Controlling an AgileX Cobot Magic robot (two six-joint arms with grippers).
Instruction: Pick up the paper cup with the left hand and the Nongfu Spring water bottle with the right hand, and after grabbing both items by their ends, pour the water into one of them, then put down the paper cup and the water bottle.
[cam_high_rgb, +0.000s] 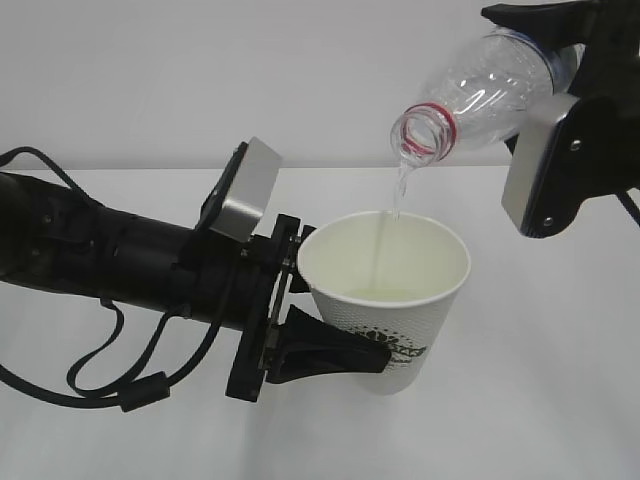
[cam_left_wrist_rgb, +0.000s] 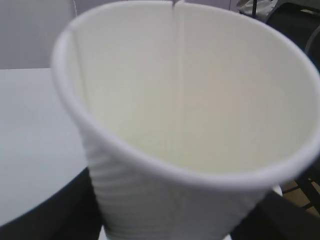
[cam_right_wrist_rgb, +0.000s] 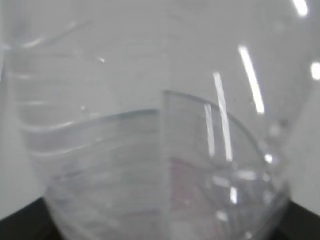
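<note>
The white paper cup with a dark green logo is held upright above the table, and my left gripper is shut on its lower part. It fills the left wrist view, the paper cup with a black finger on each side. The clear Nongfu Spring water bottle is tipped mouth-down at the upper right, its red neck ring over the cup. My right gripper is shut on its base end. A thin stream of water falls into the cup, where a little water lies. The bottle fills the right wrist view.
The white table lies under both arms. The left arm's black cables hang low over the table at the front left. A grey block on the right gripper hangs just right of the cup's rim.
</note>
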